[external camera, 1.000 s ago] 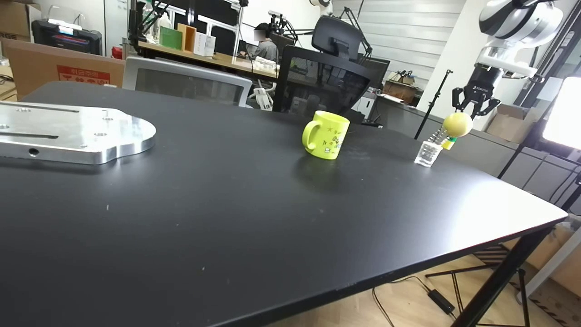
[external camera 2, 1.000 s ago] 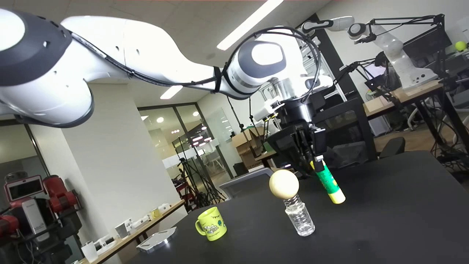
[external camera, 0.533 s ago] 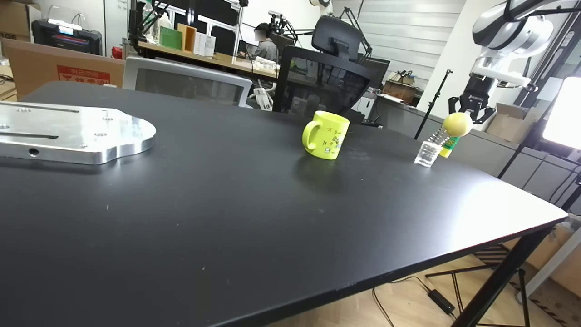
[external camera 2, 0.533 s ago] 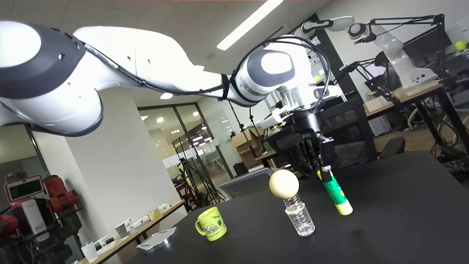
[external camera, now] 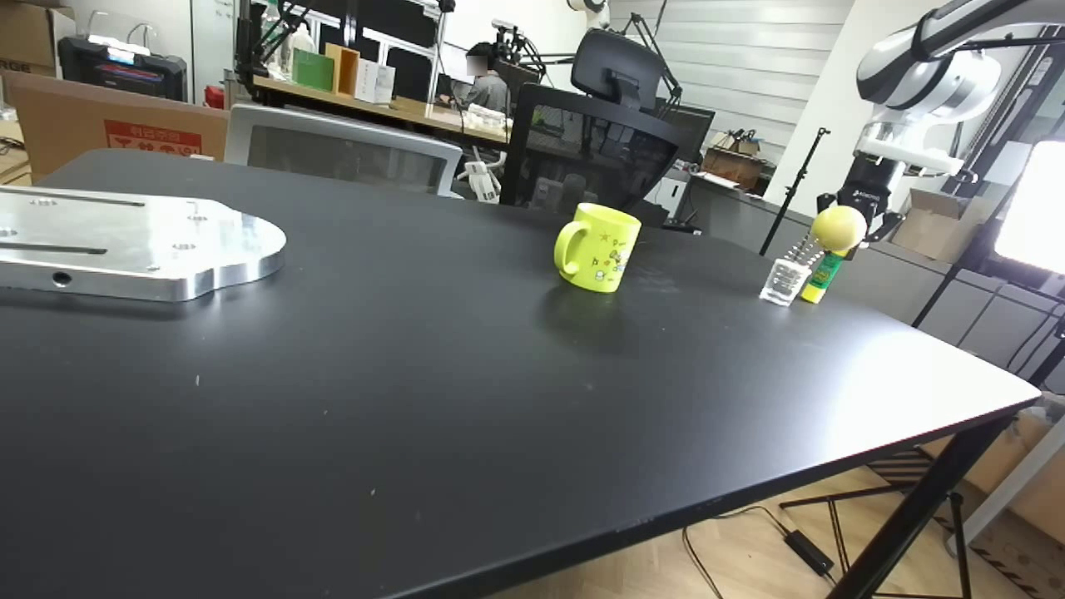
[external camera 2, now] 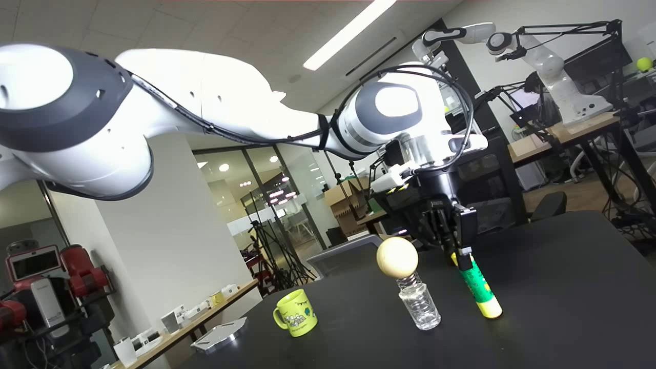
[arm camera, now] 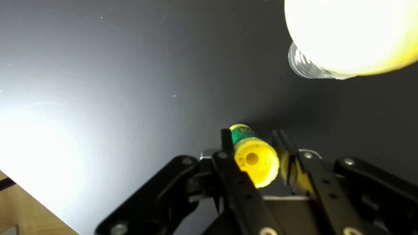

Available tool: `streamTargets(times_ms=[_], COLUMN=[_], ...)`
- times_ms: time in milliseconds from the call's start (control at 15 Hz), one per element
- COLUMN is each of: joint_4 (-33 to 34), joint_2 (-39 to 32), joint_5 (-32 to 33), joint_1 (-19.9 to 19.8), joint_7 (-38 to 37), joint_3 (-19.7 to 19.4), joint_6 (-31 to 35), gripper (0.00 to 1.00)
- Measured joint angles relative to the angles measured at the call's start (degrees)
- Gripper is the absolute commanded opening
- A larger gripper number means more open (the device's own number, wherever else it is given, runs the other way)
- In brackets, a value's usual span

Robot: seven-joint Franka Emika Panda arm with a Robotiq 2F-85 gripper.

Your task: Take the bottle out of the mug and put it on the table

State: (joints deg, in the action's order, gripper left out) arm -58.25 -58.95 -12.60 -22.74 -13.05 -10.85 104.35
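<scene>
1. Wide matte black table (external camera: 416,374); metal plate (external camera: 137,237) lying on it, black mesh chair (external camera: 595,137) behind
2. Lime-yellow mug (external camera: 601,248) standing on the table, nothing poking above its rim; green-and-yellow bottle (external camera 2: 478,284) is out of it and well apart
3. Just changed: over the last second gripper (arm camera: 252,138) and bottle have sunk together, lower end now at or just above the black surface; contact cannot be told
4. Gripper jaws drawn in about the bottle's upper part, one to each side in the wrist view; bottle rides with them, so held
5. Clear container (external camera 2: 419,305), pale yellow ball (external camera 2: 397,257) on its neck, stands near the bottle, unmoved
6. Reading: taking-out looks done, setting-down in its last stretch; likely wants a gentle finish, then release; risk of toppling if let go early
</scene>
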Motion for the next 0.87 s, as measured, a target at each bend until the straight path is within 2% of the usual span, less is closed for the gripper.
streamTargets(times_ms=[67,200,533,667,733,800,867], joint_4=[0.08,0.79,2.23,2.21,2.02,1.69,1.16], joint_2=[-0.20,-0.53,0.08,2.34,4.02,5.84,7.65], joint_5=[0.00,0.00,-1.02,-1.54,-1.56,-1.54,-1.54], joint_1=[0.00,-0.06,-0.05,0.04,0.09,0.13,0.13], joint_7=[0.00,-0.24,-0.45,-0.43,-0.40,-0.28,-0.21], joint_3=[-0.04,-0.04,-0.04,-0.03,-0.03,-0.05,-0.06], joint_6=[-0.03,-0.72,-0.95,-0.91,-0.95,-1.38,-2.02], gripper=[0.59,0.65,0.98,1.00,0.94,1.00,1.00])
